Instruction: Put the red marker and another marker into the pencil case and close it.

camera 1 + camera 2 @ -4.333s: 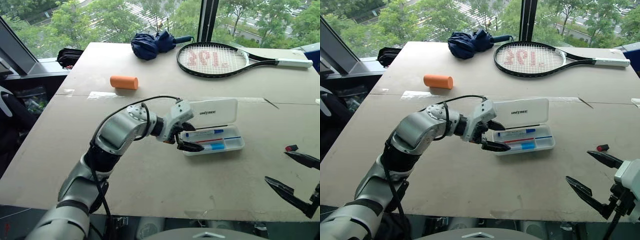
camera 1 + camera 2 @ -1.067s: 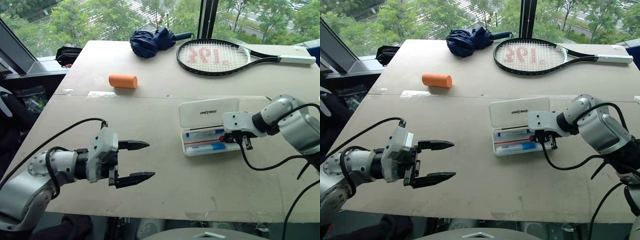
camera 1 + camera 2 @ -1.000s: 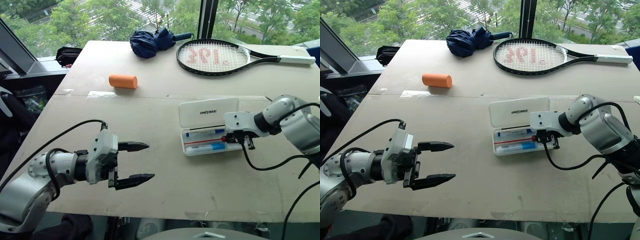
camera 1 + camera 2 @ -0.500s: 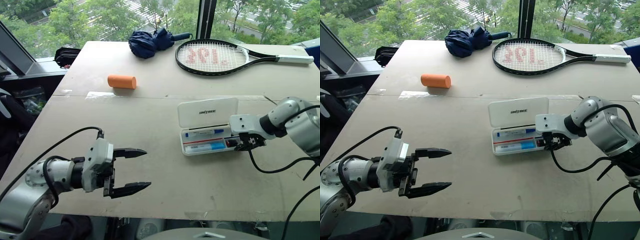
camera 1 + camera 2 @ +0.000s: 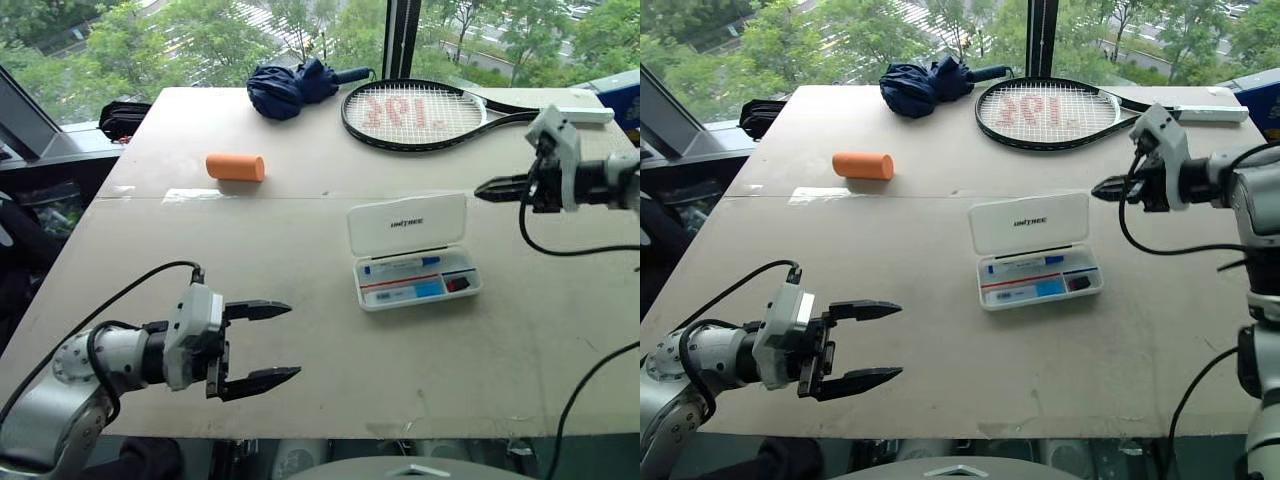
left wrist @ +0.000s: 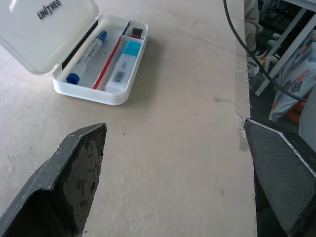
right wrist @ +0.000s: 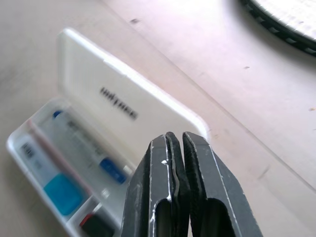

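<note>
The white pencil case (image 5: 408, 224) lies open mid-table, its lid tipped back. Its tray (image 6: 79, 91) holds a blue-capped white marker (image 5: 403, 266), a thin red stick (image 6: 106, 64), a light blue bar (image 5: 415, 291) and, in the end compartment, the short red marker (image 5: 458, 284). My right gripper (image 5: 480, 187) hangs shut and empty in the air, above and to the right of the case, its fingers (image 7: 163, 163) pressed together. My left gripper (image 5: 293, 341) stands open and empty near the table's front left, well away from the case.
At the table's far side lie an orange cylinder (image 5: 235, 167), a folded navy umbrella (image 5: 290, 88) and a tennis racket (image 5: 415, 115). A dark bundle (image 5: 125, 118) sits on the ledge at the left. The table's edge (image 6: 242, 123) runs close to my left gripper.
My right gripper let go of the red marker in the case's end compartment, rose away toward the racket and shut. The left gripper kept its place.
</note>
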`<action>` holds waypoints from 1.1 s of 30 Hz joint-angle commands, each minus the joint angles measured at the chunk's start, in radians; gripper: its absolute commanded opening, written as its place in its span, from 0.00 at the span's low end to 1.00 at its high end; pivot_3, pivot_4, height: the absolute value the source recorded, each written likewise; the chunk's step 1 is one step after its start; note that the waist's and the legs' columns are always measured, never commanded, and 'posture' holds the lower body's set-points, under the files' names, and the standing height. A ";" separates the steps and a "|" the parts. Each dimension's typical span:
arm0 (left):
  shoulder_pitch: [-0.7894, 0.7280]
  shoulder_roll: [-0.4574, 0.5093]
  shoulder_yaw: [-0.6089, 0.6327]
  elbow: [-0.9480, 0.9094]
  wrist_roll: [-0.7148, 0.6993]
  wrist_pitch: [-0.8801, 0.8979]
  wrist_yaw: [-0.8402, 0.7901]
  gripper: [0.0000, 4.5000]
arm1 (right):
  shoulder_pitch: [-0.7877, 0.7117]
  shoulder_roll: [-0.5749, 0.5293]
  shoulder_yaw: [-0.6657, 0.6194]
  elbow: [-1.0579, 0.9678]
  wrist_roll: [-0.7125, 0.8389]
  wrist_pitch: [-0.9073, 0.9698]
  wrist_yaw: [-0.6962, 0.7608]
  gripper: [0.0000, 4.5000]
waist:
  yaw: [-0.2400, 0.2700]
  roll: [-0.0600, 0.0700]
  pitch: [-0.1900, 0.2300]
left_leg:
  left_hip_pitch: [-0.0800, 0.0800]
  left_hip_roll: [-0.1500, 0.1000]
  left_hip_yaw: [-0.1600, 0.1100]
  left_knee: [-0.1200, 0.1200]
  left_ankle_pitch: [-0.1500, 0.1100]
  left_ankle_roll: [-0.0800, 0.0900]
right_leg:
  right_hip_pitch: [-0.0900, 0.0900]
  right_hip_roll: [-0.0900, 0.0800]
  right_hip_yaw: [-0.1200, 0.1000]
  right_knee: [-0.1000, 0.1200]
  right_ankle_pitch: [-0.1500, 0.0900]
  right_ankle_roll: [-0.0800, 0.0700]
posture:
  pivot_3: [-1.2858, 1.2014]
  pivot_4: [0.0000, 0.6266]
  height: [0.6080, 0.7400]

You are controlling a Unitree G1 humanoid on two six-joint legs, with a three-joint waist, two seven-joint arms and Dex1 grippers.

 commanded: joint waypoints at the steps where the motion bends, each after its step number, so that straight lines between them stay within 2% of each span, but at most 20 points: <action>1: -0.013 -0.004 0.010 0.001 0.001 -0.015 0.002 1.00 | -0.140 0.071 0.063 0.298 -0.099 -0.169 -0.068 0.01 | -0.001 0.000 0.000 | -0.001 0.000 0.001 -0.001 0.000 0.000 | -0.001 0.000 0.001 0.000 0.000 0.000 | 0.52 0.24 0.94; 5: 0.012 -0.010 0.026 -0.003 0.003 -0.020 0.005 1.00 | -0.275 0.163 0.125 0.623 -0.175 -0.323 -0.023 0.01 | 0.000 0.000 0.000 | -0.005 -0.001 0.002 -0.003 0.000 0.000 | -0.006 0.000 0.001 -0.001 0.000 0.000 | 0.52 0.24 0.94; 8: 0.051 -0.022 0.042 -0.026 0.004 -0.023 0.019 1.00 | -0.323 0.201 0.190 0.753 -0.220 -0.404 0.180 0.01 | -0.001 0.000 0.000 | -0.016 -0.001 0.001 -0.001 0.003 -0.004 | -0.016 0.000 0.001 0.000 0.000 0.001 | 0.52 0.24 0.94; 10: 0.078 -0.029 0.055 -0.044 0.003 -0.023 0.031 1.00 | -0.339 0.201 0.222 0.764 -0.228 -0.414 0.363 0.01 | 0.000 0.001 0.000 | -0.017 -0.001 0.001 0.000 0.003 -0.005 | -0.016 -0.001 0.000 0.000 0.000 0.001 | 0.52 0.24 0.94; 12: 0.101 -0.033 0.066 -0.059 0.000 -0.023 0.039 1.00 | -0.338 0.186 0.259 0.740 -0.232 -0.425 0.473 0.01 | 0.000 0.001 0.000 | -0.017 -0.001 0.001 0.000 0.003 -0.005 | -0.016 -0.001 0.000 -0.001 0.000 0.001 | 0.52 0.24 0.94; 15: 0.128 -0.038 0.077 -0.081 -0.004 -0.021 0.046 1.00 | -0.283 0.107 0.359 0.561 -0.125 -0.378 0.505 0.01 | 0.001 0.002 0.001 | -0.016 -0.001 0.000 0.000 0.001 -0.001 | -0.016 -0.001 0.000 0.001 0.000 0.001 | 0.52 0.24 0.94; 19: 0.138 -0.040 0.070 -0.099 -0.015 -0.015 0.042 1.00 | -0.122 -0.052 0.417 0.136 0.038 -0.218 0.505 0.01 | 0.012 0.001 0.001 | -0.017 -0.001 -0.003 0.001 0.000 -0.001 | -0.016 -0.002 -0.003 0.001 0.000 0.001 | 0.52 0.24 0.94; 22: 0.114 -0.039 0.044 -0.096 -0.013 -0.010 0.044 1.00 | 0.066 -0.068 0.395 -0.093 0.010 -0.164 0.420 0.01 | 0.011 0.000 -0.001 | -0.016 0.000 -0.004 0.001 0.000 0.000 | -0.014 -0.003 -0.004 0.000 0.000 0.001 | 0.52 0.24 0.94; 26: 0.061 -0.031 0.015 -0.084 -0.017 0.004 0.047 1.00 | 0.300 -0.053 0.427 -0.211 -0.111 -0.236 0.230 0.01 | 0.005 0.001 -0.005 | -0.014 0.000 -0.002 0.002 0.000 0.000 | -0.014 -0.001 -0.002 0.003 0.000 0.001 | 0.52 0.24 0.94; 28: 0.042 -0.028 0.008 -0.080 -0.018 0.011 0.044 1.00 | 0.372 -0.059 0.405 -0.251 -0.125 -0.249 0.187 0.01 | 0.006 -0.009 -0.016 | -0.010 0.000 -0.004 0.002 0.000 0.000 | -0.010 0.000 -0.003 0.003 0.000 0.001 | 0.52 0.24 0.94; 30: 0.032 -0.022 0.000 -0.076 -0.016 0.012 0.035 1.00 | 0.437 -0.075 0.312 -0.334 -0.076 -0.252 0.162 0.01 | 0.008 -0.015 -0.020 | 0.005 0.002 -0.004 -0.002 0.000 0.000 | 0.006 0.001 -0.004 -0.002 0.000 0.000 | 0.52 0.24 0.94; 33: 0.022 -0.021 -0.014 -0.082 -0.010 0.025 0.055 1.00 | 0.600 -0.062 -0.024 -0.542 0.099 -0.316 0.110 0.01 | 0.024 -0.016 -0.019 | 0.014 0.001 -0.007 -0.003 0.000 0.000 | 0.019 -0.001 -0.006 -0.006 -0.003 -0.004 | 0.52 0.24 0.94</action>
